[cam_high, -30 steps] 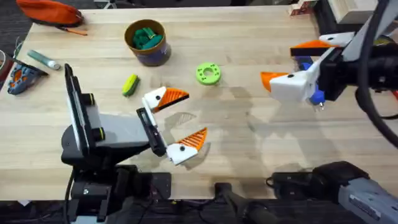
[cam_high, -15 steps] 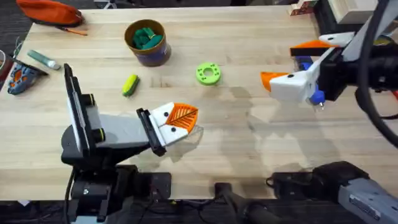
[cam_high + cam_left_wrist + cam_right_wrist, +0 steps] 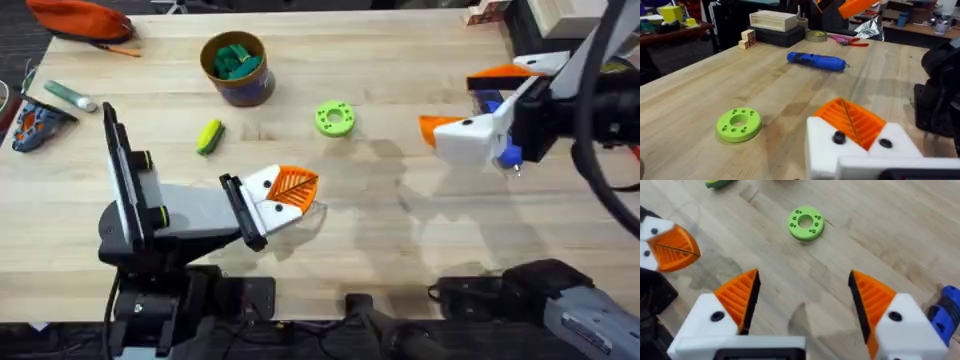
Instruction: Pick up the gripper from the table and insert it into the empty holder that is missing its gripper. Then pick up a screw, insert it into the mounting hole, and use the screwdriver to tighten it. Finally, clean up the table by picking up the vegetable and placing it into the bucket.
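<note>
My left gripper (image 3: 287, 190) is shut low over the table's front middle, orange pads (image 3: 852, 119) pressed together with nothing visible between them. My right gripper (image 3: 447, 98) hangs open at the right, above the table; in its wrist view (image 3: 805, 297) only bare wood lies between the fingers. The blue screwdriver (image 3: 816, 61) lies on the table under the right gripper, blue bits showing (image 3: 511, 155) (image 3: 945, 315). The yellow vegetable (image 3: 208, 136) lies left of centre, near the bucket (image 3: 236, 67) with green pieces inside. The loose gripper piece, the holder and any screw are out of view.
A green ring disc (image 3: 335, 118) (image 3: 806, 223) (image 3: 739, 124) lies mid-table between the two grippers. A marker pen (image 3: 70, 95) and an orange pouch (image 3: 80, 18) sit at the far left. Boxes and tools stand beyond the table's right end (image 3: 772, 21).
The left gripper, open a second ago, has closed its fingers together. The right arm and the objects on the table have stayed put.
</note>
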Motion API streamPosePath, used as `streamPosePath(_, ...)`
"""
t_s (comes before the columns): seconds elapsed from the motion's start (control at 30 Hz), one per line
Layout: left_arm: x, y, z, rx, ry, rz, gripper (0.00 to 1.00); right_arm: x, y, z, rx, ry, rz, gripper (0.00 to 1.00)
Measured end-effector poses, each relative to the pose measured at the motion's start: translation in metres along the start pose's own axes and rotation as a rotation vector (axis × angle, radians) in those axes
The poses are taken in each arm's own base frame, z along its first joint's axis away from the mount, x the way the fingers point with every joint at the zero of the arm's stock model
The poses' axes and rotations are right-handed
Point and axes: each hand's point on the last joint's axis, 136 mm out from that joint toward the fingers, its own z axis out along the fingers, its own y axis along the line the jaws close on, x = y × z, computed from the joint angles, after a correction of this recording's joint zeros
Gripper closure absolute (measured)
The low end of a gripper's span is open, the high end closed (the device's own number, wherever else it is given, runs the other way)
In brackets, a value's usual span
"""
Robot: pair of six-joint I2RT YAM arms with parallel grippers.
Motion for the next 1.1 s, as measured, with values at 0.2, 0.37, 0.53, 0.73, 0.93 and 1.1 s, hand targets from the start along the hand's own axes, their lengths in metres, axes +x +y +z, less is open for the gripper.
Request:
streamPosePath(0.2, 0.000, 0.000, 0.000, 0.000, 0.000, 0.000, 0.986, 0.000, 0.000, 0.000, 0.000, 0.000, 0.000, 0.008)
streamPosePath(0.37, 0.000, 0.000, 0.000, 0.000, 0.000, 0.000, 0.986, -0.001, -0.001, 0.000, 0.002, -0.003, -0.001, 0.008)
streamPosePath(0.53, 0.000, 0.000, 0.000, 0.000, 0.000, 0.000, 0.986, 0.008, -0.016, -0.001, 0.099, 0.038, 0.103, 0.010)
streamPosePath(0.73, 0.000, 0.000, 0.000, 0.000, 0.000, 0.000, 0.986, 0.021, -0.038, -0.012, 0.229, 0.181, 0.212, 0.010)
streamPosePath(0.93, 0.000, 0.000, 0.000, 0.000, 0.000, 0.000, 0.986, 0.013, -0.091, -0.027, 0.405, 0.292, 0.347, 0.010)
streamPosePath(1.1, 0.000, 0.000, 0.000, 0.000, 0.000, 0.000, 0.986, 0.013, -0.148, -0.036, 0.527, 0.318, 0.471, 0.010)
